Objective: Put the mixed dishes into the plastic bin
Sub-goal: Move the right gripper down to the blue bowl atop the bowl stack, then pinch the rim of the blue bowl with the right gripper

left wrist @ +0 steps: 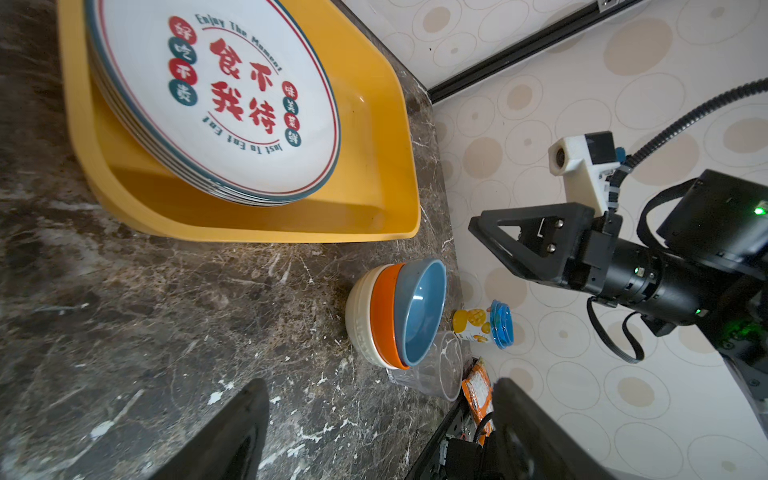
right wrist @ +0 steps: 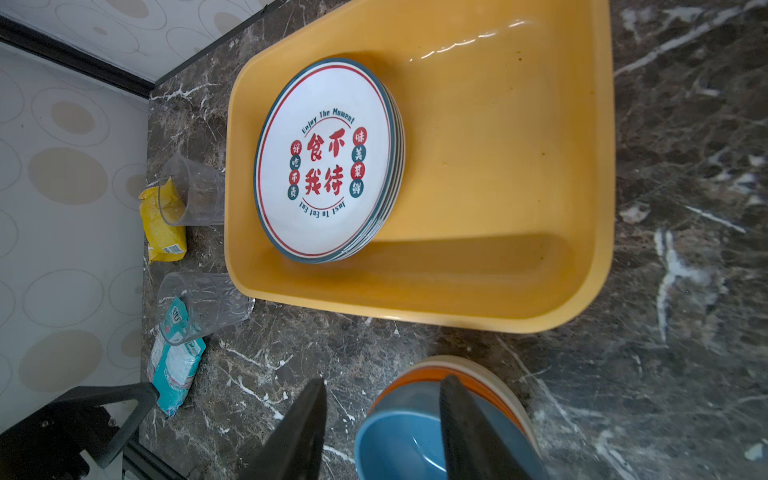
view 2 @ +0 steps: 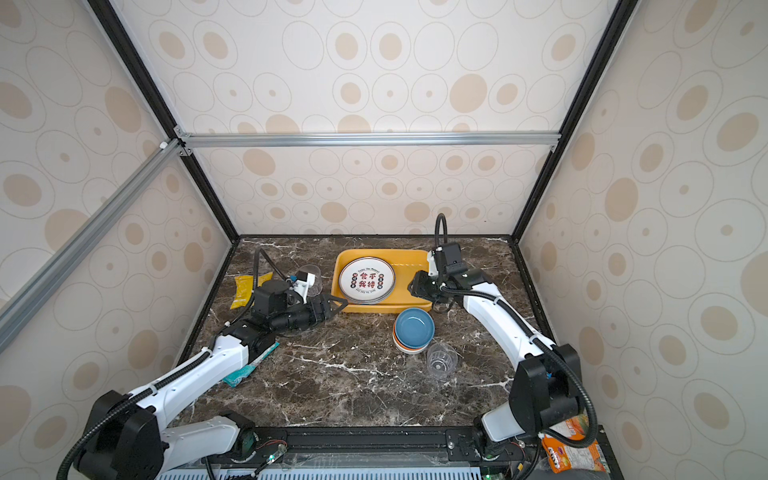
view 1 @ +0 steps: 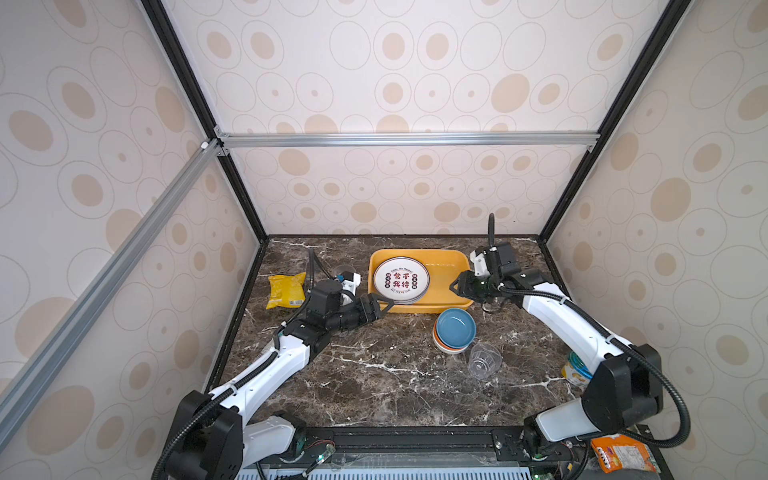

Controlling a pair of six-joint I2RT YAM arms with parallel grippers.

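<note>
Marble worktop (view 1: 374, 386) with one yellow plastic bin (view 1: 449, 259) at far centre. One stack of printed plates (view 1: 401, 279), number unclear, sits inside at its left, I judge to leave room. My left hand (view 1: 386, 306), open and empty, is by the bin's near left corner; my right hand (view 1: 455, 286), jaws apart, empty, hovers over its right rim. Outside wait three nested bowls (view 1: 456, 326), a cup (view 1: 484, 359) beside them, a second cup (right wrist: 195, 193) and third cup (right wrist: 203, 307) left of the bin
</note>
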